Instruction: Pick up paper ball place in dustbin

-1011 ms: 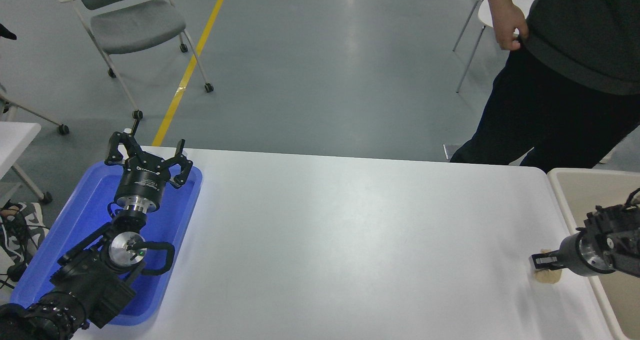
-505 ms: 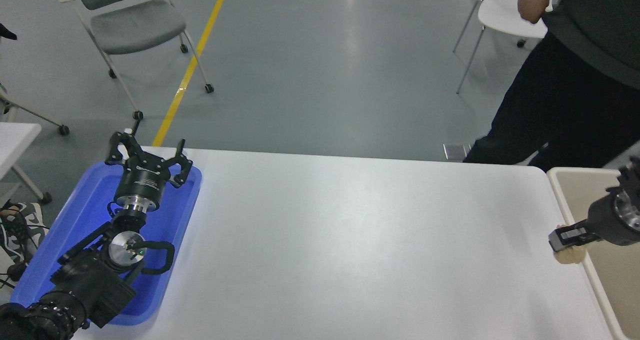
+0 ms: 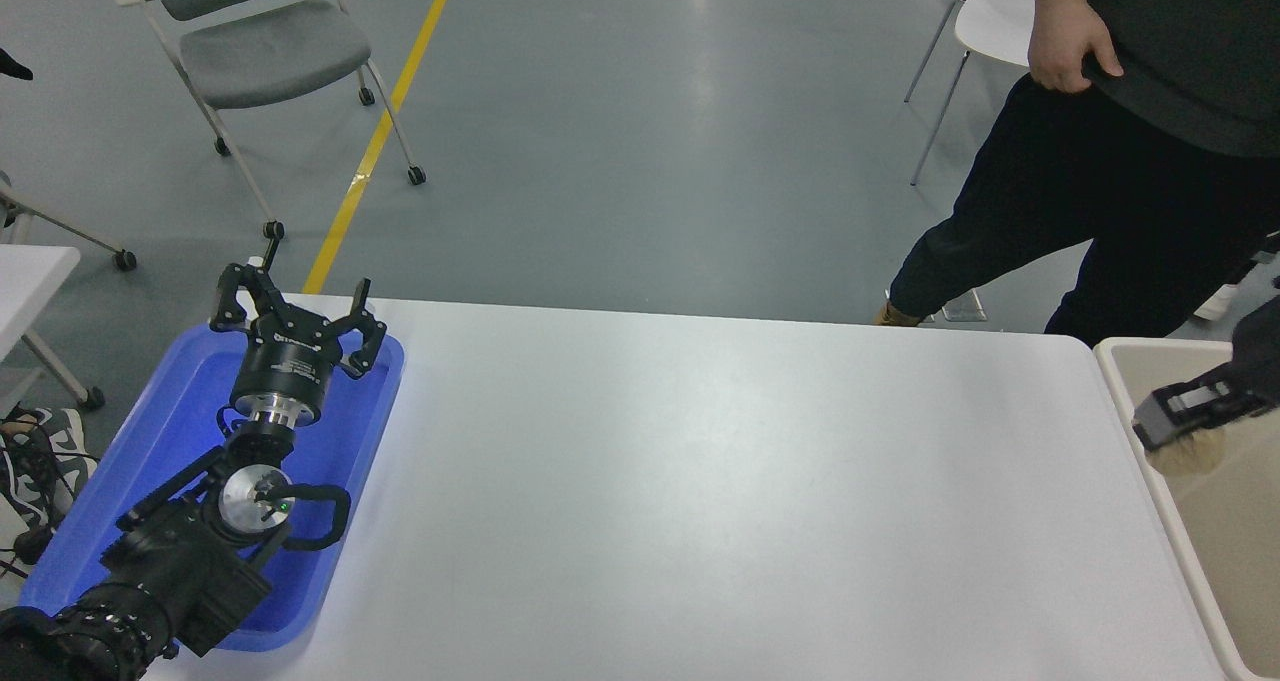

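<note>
My right gripper [image 3: 1172,423] comes in from the right edge and is shut on the tan paper ball [image 3: 1190,454], which hangs just below its fingers. It holds the ball in the air over the left rim of the dustbin [image 3: 1125,386], a large beige bin with an off-white rim at the table's right end. My left gripper [image 3: 296,316] is open and parked over the blue tray at the lower left.
The blue tray [image 3: 150,441] lies at the table's left end under my left arm. A person in dark clothes [image 3: 1100,161] stands at the far right side. A grey chair [image 3: 260,51] stands on the floor beyond the table.
My right gripper has lifted the paper ball off the table and carried it up and to the right, to the dustbin's rim. The person has shifted stance. The left arm has not moved.
</note>
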### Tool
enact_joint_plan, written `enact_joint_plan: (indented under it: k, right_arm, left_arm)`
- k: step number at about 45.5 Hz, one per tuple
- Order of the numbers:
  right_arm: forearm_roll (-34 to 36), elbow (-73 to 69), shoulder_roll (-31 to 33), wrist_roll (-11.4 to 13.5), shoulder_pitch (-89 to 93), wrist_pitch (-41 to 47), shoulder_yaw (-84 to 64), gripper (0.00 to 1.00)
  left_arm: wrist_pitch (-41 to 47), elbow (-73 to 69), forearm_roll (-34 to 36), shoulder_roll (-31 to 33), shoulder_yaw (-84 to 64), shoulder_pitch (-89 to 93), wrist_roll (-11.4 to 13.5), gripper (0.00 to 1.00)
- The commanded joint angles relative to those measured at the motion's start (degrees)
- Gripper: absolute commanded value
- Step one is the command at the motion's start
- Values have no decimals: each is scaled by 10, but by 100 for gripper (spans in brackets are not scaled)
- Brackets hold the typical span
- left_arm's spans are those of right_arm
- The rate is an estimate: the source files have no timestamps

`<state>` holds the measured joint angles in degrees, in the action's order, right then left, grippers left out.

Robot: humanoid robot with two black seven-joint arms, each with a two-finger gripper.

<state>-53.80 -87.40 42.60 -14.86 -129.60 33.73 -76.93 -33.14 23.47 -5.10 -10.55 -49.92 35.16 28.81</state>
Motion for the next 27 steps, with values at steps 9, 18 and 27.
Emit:
enact_joint_plan:
  k: [9,18,27]
  right_arm:
    - [-1,-9,9,4,-42,40,-5,0]
    - [-4,-1,24,6,-31,56,-6,0]
    - [-7,85,45,-3,16,81,-3,0]
  left_arm:
    - [0,0,0,0,0,0,0,100]
    - [0,0,0,0,0,0,0,100]
    - [0,0,0,0,0,0,0,100]
